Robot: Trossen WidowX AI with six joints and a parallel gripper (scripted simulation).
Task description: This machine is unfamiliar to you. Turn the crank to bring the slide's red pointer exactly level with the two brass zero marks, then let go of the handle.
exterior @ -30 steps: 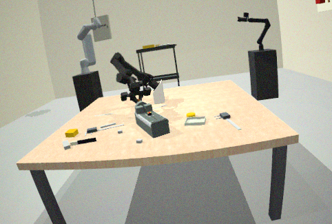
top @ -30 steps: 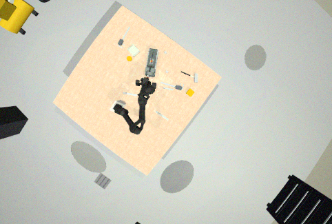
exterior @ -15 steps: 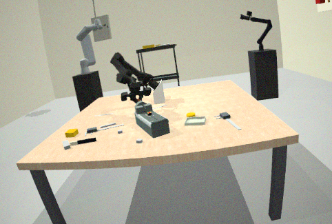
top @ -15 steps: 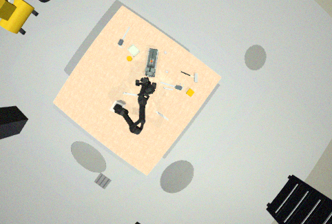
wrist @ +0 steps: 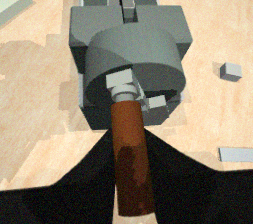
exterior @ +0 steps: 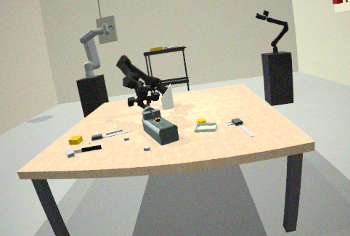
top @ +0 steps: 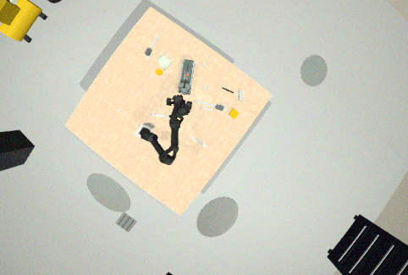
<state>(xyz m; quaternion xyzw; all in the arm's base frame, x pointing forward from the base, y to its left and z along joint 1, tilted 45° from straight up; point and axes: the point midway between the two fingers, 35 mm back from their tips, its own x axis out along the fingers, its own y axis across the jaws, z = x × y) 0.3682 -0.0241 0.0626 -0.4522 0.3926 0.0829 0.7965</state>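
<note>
The grey-green machine (top: 189, 67) (exterior: 160, 131) (wrist: 132, 47) stands on the table, its long slide body pointing away from the arm. The red pointer (top: 186, 74) (exterior: 157, 119) shows as a small spot on top of the body; the brass zero marks are too small to tell, so its level with them cannot be read. The brown crank handle (wrist: 129, 145) sticks out of the round housing towards the wrist camera. My gripper (wrist: 125, 133) is shut on the crank handle, one black finger on each side. The pointer is out of the wrist view.
A pale tray (top: 164, 62) (exterior: 205, 128) and a yellow disc (top: 159, 72) (exterior: 201, 120) lie beside the machine. On its other side are a hammer (top: 240, 95) (exterior: 70, 152), a yellow block (top: 234, 113) (exterior: 75, 140), a caliper (top: 219, 107) (exterior: 96, 136) and a small grey block (wrist: 231, 72).
</note>
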